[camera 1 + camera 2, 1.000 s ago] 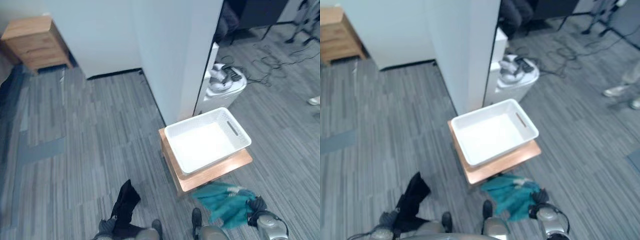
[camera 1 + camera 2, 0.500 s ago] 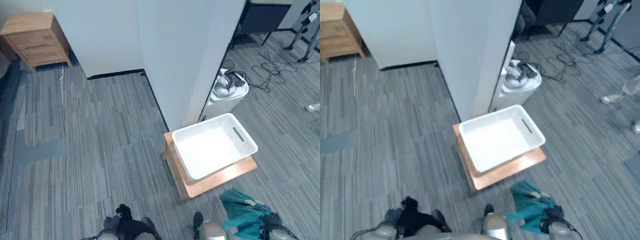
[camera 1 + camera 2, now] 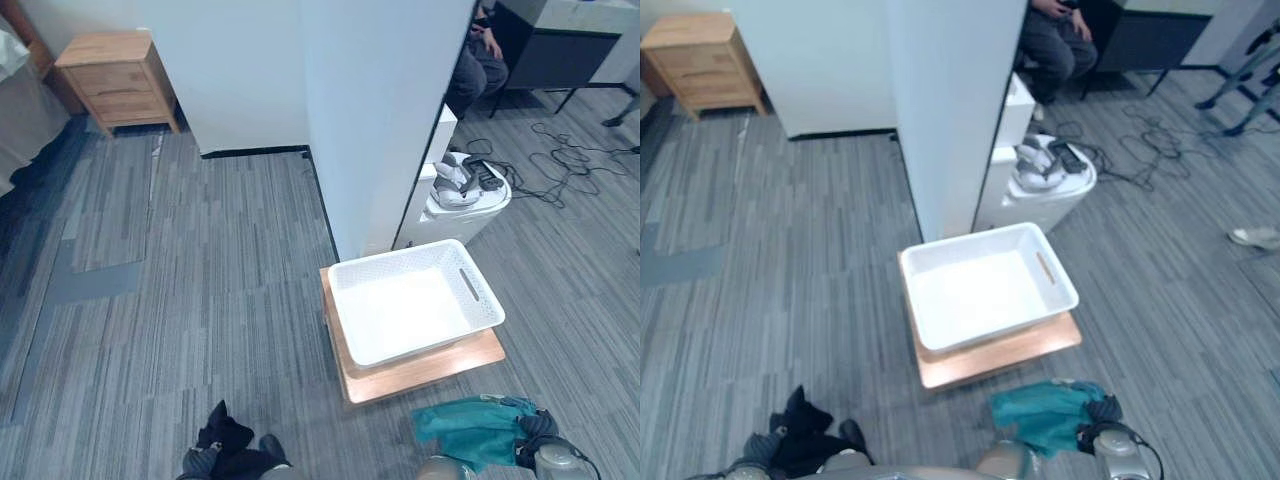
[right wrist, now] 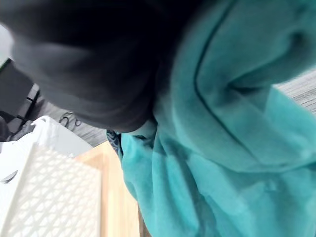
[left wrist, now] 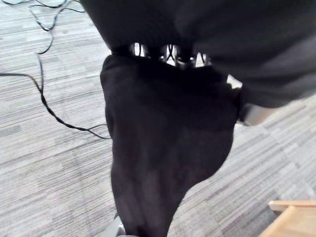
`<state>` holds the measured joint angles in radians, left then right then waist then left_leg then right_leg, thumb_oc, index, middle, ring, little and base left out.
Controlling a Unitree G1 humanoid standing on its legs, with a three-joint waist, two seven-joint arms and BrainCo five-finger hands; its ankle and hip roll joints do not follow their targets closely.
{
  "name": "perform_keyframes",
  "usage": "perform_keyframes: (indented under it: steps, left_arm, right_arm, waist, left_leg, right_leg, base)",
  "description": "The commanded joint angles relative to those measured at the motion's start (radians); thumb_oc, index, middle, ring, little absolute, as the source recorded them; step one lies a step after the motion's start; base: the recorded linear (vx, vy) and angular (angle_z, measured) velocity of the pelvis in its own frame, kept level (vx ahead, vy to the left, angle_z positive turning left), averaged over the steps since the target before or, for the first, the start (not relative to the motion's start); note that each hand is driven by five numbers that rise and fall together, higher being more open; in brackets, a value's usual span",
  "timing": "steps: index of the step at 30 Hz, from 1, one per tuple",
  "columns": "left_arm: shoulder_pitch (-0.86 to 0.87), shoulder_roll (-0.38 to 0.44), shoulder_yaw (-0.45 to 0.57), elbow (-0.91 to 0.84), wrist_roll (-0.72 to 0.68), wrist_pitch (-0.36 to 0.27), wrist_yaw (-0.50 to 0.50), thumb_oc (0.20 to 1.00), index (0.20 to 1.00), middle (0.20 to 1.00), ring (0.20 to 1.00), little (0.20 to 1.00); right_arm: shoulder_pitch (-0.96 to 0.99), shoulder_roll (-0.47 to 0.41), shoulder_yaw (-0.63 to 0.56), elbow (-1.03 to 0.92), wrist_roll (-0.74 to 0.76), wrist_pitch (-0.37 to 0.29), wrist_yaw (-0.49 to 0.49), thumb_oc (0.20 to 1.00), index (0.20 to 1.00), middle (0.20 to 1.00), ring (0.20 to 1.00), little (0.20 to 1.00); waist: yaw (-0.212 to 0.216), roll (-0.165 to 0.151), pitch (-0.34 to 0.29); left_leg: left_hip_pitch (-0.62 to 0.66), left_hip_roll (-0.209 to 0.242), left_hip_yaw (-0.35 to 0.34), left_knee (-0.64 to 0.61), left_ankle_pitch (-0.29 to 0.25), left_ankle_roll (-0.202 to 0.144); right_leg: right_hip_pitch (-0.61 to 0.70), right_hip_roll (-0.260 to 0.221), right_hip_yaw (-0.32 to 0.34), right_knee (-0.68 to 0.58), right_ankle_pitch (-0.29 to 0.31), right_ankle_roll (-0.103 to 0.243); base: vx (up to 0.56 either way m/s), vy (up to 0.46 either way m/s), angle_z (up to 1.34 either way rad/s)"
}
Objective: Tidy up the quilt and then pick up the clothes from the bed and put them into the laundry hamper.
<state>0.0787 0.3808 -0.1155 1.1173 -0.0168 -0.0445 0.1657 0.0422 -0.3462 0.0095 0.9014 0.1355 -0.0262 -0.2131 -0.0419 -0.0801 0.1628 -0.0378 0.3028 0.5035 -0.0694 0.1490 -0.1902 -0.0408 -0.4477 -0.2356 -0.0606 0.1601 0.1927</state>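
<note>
Fingers: left hand [image 5: 168, 54] fingers curl over black garment [image 5: 163, 148]; right hand [image 3: 1118, 462] fingers hidden by teal garment [image 3: 1040, 415], grip unclear.
Progress: hamper [image 3: 985, 290] empty on low table [image 3: 1040, 350]; both garments await dropping.

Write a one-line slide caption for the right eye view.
Empty white perforated plastic hamper on low wooden stand; teal garment and black garment held nearby.
</note>
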Motion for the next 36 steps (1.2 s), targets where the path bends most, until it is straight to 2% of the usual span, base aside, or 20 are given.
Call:
perform_keyframes:
  steps: [1,3,4,5,8,11,12,13,14,17,20,25,26,28,30,32,36]
  left_arm:
    - [-0.046,0.008,0.025,0.021,0.019,-0.025,0.022,0.200,0.200,0.200,0.200,0.200]
    - [-0.046,0.006,0.040,0.017,-0.003,-0.029,0.033,0.200,0.200,0.200,0.200,0.200]
    - [-0.049,0.001,0.040,0.007,-0.007,-0.031,0.035,0.200,0.200,0.200,0.200,0.200]
    - [-0.053,-0.011,0.045,0.000,-0.013,-0.033,0.042,0.200,0.200,0.200,0.200,0.200]
    - [-0.044,-0.034,0.039,-0.008,0.005,-0.040,0.036,0.200,0.200,0.200,0.200,0.200]
    - [-0.020,-0.050,0.032,-0.032,0.024,-0.048,0.029,0.200,0.200,0.200,0.200,0.200]
    - [-0.015,-0.052,0.029,-0.036,0.026,-0.046,0.028,0.200,0.200,0.200,0.200,0.200]
    - [0.003,-0.058,0.022,-0.034,0.032,-0.046,0.022,0.200,0.200,0.200,0.200,0.200]
    - [0.015,-0.059,0.020,-0.036,0.027,-0.043,0.018,0.200,0.200,0.200,0.200,0.200]
    - [0.000,-0.050,0.011,-0.041,0.027,-0.039,0.014,0.200,0.200,0.200,0.200,0.200]
    - [-0.011,-0.043,-0.005,-0.053,0.030,-0.039,0.014,0.200,0.200,0.200,0.200,0.200]
    - [-0.026,-0.031,-0.038,-0.067,0.035,-0.044,0.012,0.200,0.200,0.200,0.200,0.200]
    - [-0.029,-0.026,-0.041,-0.071,0.032,-0.044,0.013,0.200,0.200,0.200,0.200,0.200]
    - [-0.034,-0.017,-0.047,-0.078,0.031,-0.045,0.014,0.200,0.200,0.200,0.200,0.200]
    - [-0.041,-0.011,-0.052,-0.083,0.028,-0.048,0.014,0.200,0.200,0.200,0.200,0.200]
    - [-0.060,-0.002,-0.047,-0.093,0.020,-0.053,0.018,0.200,0.200,0.200,0.200,0.200]
    - [-0.059,0.007,-0.036,-0.125,0.005,-0.066,0.028,0.200,0.200,0.200,0.200,0.200]
  right_arm:
    - [-0.106,-0.099,-0.036,-0.085,-0.010,-0.028,-0.002,0.200,0.200,0.200,0.200,0.200]
    - [-0.123,-0.126,-0.007,-0.131,-0.042,-0.031,-0.001,0.200,0.200,0.200,0.200,0.200]
    - [-0.132,-0.145,0.015,-0.171,-0.076,-0.033,0.001,0.200,0.200,0.200,0.200,0.200]
    - [-0.147,-0.176,0.032,-0.204,-0.116,-0.038,0.001,0.200,0.200,0.200,0.200,0.200]
    - [-0.188,-0.266,0.052,-0.329,-0.201,-0.046,-0.006,0.200,0.200,0.200,0.200,0.200]
    - [-0.232,-0.352,0.043,-0.449,-0.265,-0.060,-0.021,0.200,0.200,0.200,0.200,0.200]
    - [-0.250,-0.378,0.036,-0.478,-0.281,-0.065,-0.027,0.200,0.200,0.200,0.200,0.200]
    - [-0.275,-0.413,0.014,-0.507,-0.290,-0.075,-0.043,0.200,0.200,0.200,0.200,0.200]
    - [-0.308,-0.440,0.004,-0.562,-0.298,-0.072,-0.063,0.200,0.200,0.200,0.200,0.200]
    - [-0.329,-0.476,-0.036,-0.638,-0.310,-0.084,-0.090,0.200,0.200,0.200,0.200,0.200]
    - [-0.383,-0.496,-0.038,-0.692,-0.298,-0.093,-0.105,0.200,0.200,0.200,0.200,0.200]
    - [-0.491,-0.513,-0.001,-0.727,-0.258,-0.111,-0.115,0.200,0.200,0.200,0.200,0.200]
    - [-0.516,-0.516,0.014,-0.723,-0.252,-0.110,-0.113,0.200,0.200,0.200,0.200,0.200]
    - [-0.543,-0.527,0.031,-0.725,-0.236,-0.107,-0.101,0.200,0.200,0.200,0.200,0.200]
    - [-0.549,-0.525,0.044,-0.726,-0.221,-0.110,-0.091,0.200,0.200,0.200,0.200,0.200]
    - [-0.547,-0.534,0.059,-0.733,-0.215,-0.112,-0.072,0.200,0.200,0.200,0.200,0.200]
    - [-0.590,-0.509,0.130,-0.726,-0.222,-0.117,-0.051,0.200,0.200,0.200,0.200,0.200]
  waist:
    - [-0.022,0.043,0.059]
    - [-0.020,0.057,0.065]
    - [-0.018,0.068,0.072]
    - [-0.012,0.071,0.079]
    - [-0.005,0.066,0.098]
    - [0.010,0.045,0.100]
    - [0.018,0.040,0.105]
    - [0.011,0.053,0.097]
    - [0.015,0.059,0.093]
    - [0.003,0.054,0.084]
    - [0.001,0.044,0.072]
    - [0.007,0.015,0.070]
    - [0.009,0.006,0.075]
    - [0.010,0.000,0.078]
    - [0.009,-0.006,0.078]
    - [0.007,-0.005,0.081]
    - [0.038,-0.011,0.082]
  left_leg:
    - [0.157,0.123,0.037,0.008,-0.064,-0.051]
    - [0.156,0.157,0.023,-0.003,-0.006,-0.072]
    - [0.132,0.174,-0.004,0.002,0.052,-0.072]
    - [0.121,0.167,-0.022,0.009,0.065,-0.066]
    - [0.066,0.082,-0.084,0.113,-0.007,-0.018]
    - [-0.011,-0.041,-0.119,0.238,-0.133,0.023]
    - [-0.025,-0.074,-0.117,0.250,-0.162,0.030]
    - [0.031,-0.085,-0.058,0.181,-0.163,0.040]
    - [0.050,-0.099,-0.072,0.144,-0.160,0.041]
    - [0.084,-0.097,-0.049,0.067,-0.141,0.048]
    - [0.111,-0.117,-0.063,0.018,-0.141,0.060]
    - [0.133,-0.136,-0.065,-0.005,-0.156,0.080]
    - [0.136,-0.138,-0.061,-0.008,-0.157,0.085]
    - [0.137,-0.138,-0.061,-0.011,-0.158,0.091]
    - [0.135,-0.141,-0.070,-0.017,-0.166,0.094]
    - [0.129,-0.154,-0.094,-0.018,-0.169,0.096]
    - [0.121,-0.165,-0.100,-0.013,-0.164,0.095]
  right_leg:
    - [0.011,0.009,0.089,0.077,-0.049,0.069]
    - [0.019,0.042,0.065,0.083,-0.117,0.069]
    - [0.014,0.069,0.062,0.090,-0.141,0.069]
    - [0.022,0.088,0.053,0.095,-0.169,0.062]
    - [0.060,0.134,0.007,0.085,-0.183,0.029]
    - [0.090,0.159,-0.022,0.047,-0.176,0.006]
    - [0.098,0.171,-0.034,0.047,-0.181,0.001]
    - [0.105,0.197,-0.055,0.041,-0.180,0.009]
    - [0.111,0.200,-0.053,0.039,-0.172,0.015]
    - [0.106,0.193,-0.069,0.060,-0.163,0.026]
    - [0.107,0.177,-0.073,0.090,-0.154,0.036]
    - [0.085,0.156,-0.061,0.162,-0.125,0.058]
    - [0.063,0.149,-0.054,0.197,-0.086,0.067]
    - [0.041,0.156,-0.035,0.237,-0.083,0.069]
    - [0.029,0.184,0.005,0.230,-0.102,0.069]
    - [0.024,0.220,0.053,0.171,-0.139,0.057]
    - [0.049,0.201,0.002,0.122,-0.142,0.050]
  base:
    - [0.04,-0.510,0.52]
    - [0.05,-0.442,0.07]
    - [-0.01,-0.382,-0.40]
    - [-0.06,-0.367,-0.23]
    - [-0.07,-0.374,0.16]
    - [-0.04,-0.268,0.42]
    - [0.00,-0.142,0.43]
    - [0.06,-0.016,0.59]
    - [0.07,0.063,0.43]
    - [0.03,0.093,0.29]
    - [0.04,0.131,0.26]
    - [0.01,0.112,0.17]
    - [-0.02,0.057,-0.05]
    - [-0.03,0.044,-0.16]
    - [-0.01,0.026,-0.01]
    - [0.00,0.029,-0.07]
    - [-0.01,-0.021,0.25]
